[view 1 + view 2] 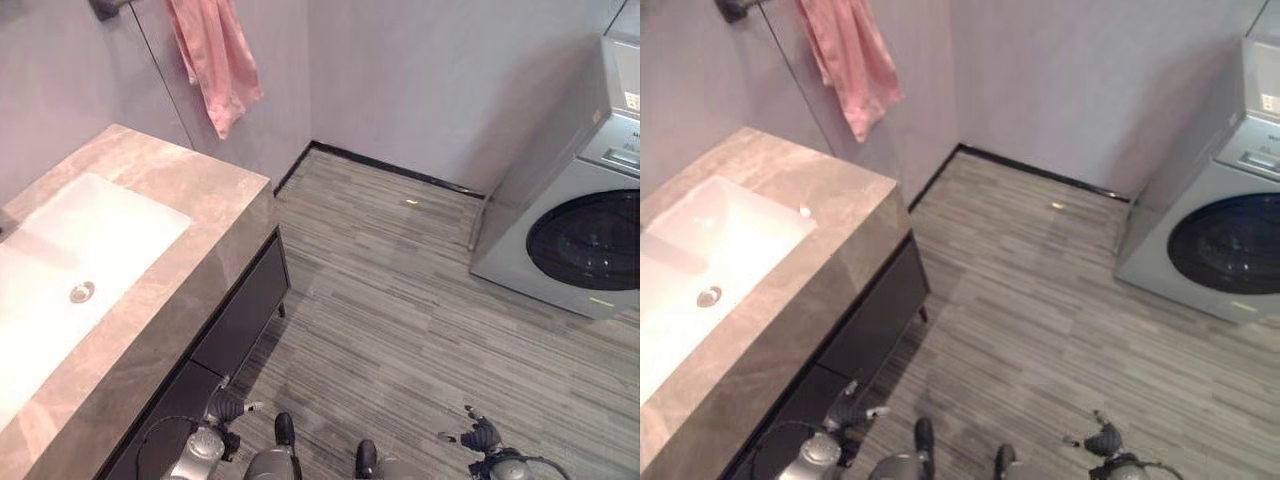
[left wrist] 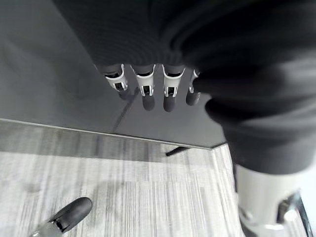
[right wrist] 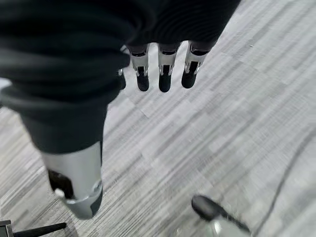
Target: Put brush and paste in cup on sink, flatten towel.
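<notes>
Left hand (image 1: 222, 408): low at the lower left, hanging beside the dark cabinet front, fingers (image 2: 144, 84) straight and relaxed in a row, nothing held.
Dark cabinet front (image 1: 240, 318): flat drawer panels under the counter, just beside the left hand; in the left wrist view seen right past the fingertips.
Beige marbled stone counter (image 1: 190, 180): along the left side, well above the left hand.
White rectangular sink basin (image 1: 90, 245): sunk into the counter, round metal drain (image 1: 82, 292) in its floor.
Pink cloth towel (image 1: 214, 55): bunched and hanging in folds from a dark wall fitting (image 1: 108, 8) at the upper left, over the far end of the counter; well apart from both hands, high above them.
Grey striped plank floor (image 1: 400, 300): across the middle, up to the far wall.
Right hand (image 1: 480, 434): low at the lower right, over the floor, fingers (image 3: 165, 74) extended and loose, thumb apart, nothing held.
Silver front-loading washing machine (image 1: 580, 210): against the right edge, round dark door facing the room, well apart from the right hand.
</notes>
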